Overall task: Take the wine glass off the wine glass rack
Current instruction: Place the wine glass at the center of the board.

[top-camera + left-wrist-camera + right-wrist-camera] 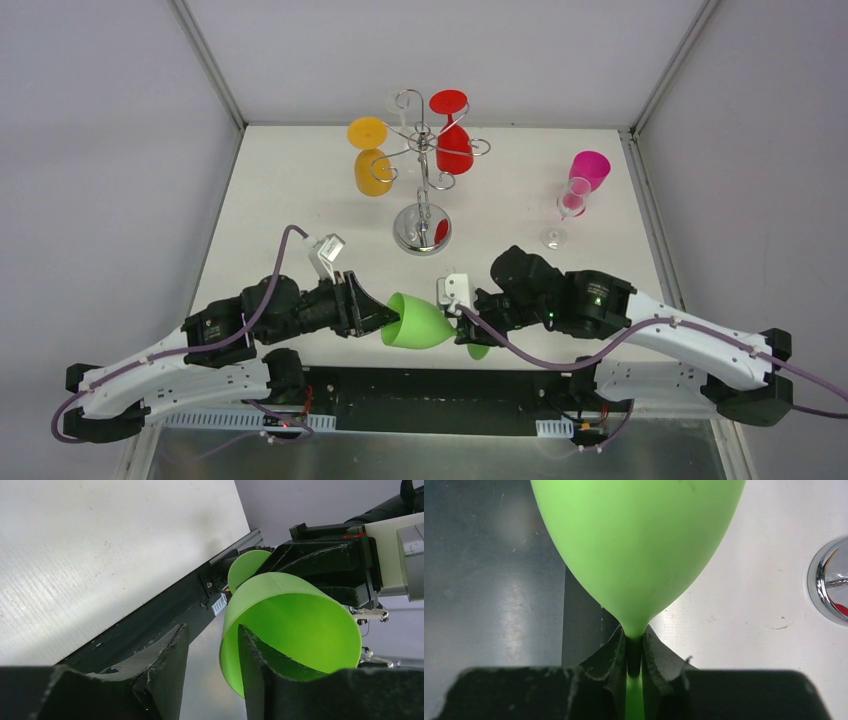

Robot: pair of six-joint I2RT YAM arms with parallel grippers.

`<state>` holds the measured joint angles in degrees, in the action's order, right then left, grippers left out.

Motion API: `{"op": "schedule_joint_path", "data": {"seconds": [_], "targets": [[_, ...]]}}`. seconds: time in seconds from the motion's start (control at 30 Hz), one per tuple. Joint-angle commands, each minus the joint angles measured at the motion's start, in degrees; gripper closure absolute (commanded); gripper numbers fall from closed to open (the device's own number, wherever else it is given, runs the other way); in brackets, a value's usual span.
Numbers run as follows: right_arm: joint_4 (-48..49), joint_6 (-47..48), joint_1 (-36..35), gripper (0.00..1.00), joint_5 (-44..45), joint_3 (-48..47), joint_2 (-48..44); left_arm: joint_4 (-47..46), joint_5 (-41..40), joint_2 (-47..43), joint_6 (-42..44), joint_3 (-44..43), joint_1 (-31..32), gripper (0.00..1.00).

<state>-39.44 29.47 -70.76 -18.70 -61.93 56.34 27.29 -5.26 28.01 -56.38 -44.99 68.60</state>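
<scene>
A green wine glass (420, 322) lies on its side in the air over the table's near edge. My right gripper (468, 325) is shut on its thin stem (634, 647), just below the bowl (639, 545). At the bowl's mouth is my left gripper (378, 312), its jaws part open astride the rim (212, 627). One finger (255, 655) is inside the bowl (300, 625). The other finger (170, 655) stands outside, with a gap to the wall. The chrome wine glass rack (425, 150) stands at the back, with an orange glass (372, 170) and a red glass (453, 148) hanging from it.
The rack's round mirrored base (421, 230) (831, 580) sits just beyond both grippers. A pink cup (590, 168) and a clear stemmed glass (568, 210) stand at the back right. A black rail (150, 615) runs along the table's near edge under the green glass.
</scene>
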Motion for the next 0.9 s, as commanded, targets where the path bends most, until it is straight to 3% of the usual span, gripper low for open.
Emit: {"op": "schedule_joint_path", "data": {"seconds": [0.0, 0.13, 0.47, 0.6, 0.73, 0.87], "targets": [[-0.6, 1.0, -0.8, 1.00, 1.3, -3.6, 1.1, -0.1, 1.2, 0.7, 0.7, -2.0, 0.1, 0.62], [-0.8, 0.8, -1.0, 1.00, 1.4, -4.1, 1.8, -0.1, 1.2, 0.2, 0.7, -1.9, 0.1, 0.76], [0.4, -0.1, -1.2, 1.00, 1.1, -3.4, 3.5, -0.1, 2.0, 0.1, 0.9, -2.4, 0.1, 0.99], [1.1, -0.7, -1.2, 0.98, 1.5, -3.0, 3.6, -0.1, 2.1, -0.1, 1.2, -2.5, 0.1, 1.00], [1.3, -1.1, -1.2, 0.72, 2.1, -2.8, 3.1, 0.1, 1.7, -0.5, 1.3, -2.3, 0.1, 1.00], [1.5, -0.9, -1.2, 0.59, 4.1, -1.5, 1.3, 1.1, 0.8, -0.7, 1.3, -2.4, 0.1, 1.00]]}}
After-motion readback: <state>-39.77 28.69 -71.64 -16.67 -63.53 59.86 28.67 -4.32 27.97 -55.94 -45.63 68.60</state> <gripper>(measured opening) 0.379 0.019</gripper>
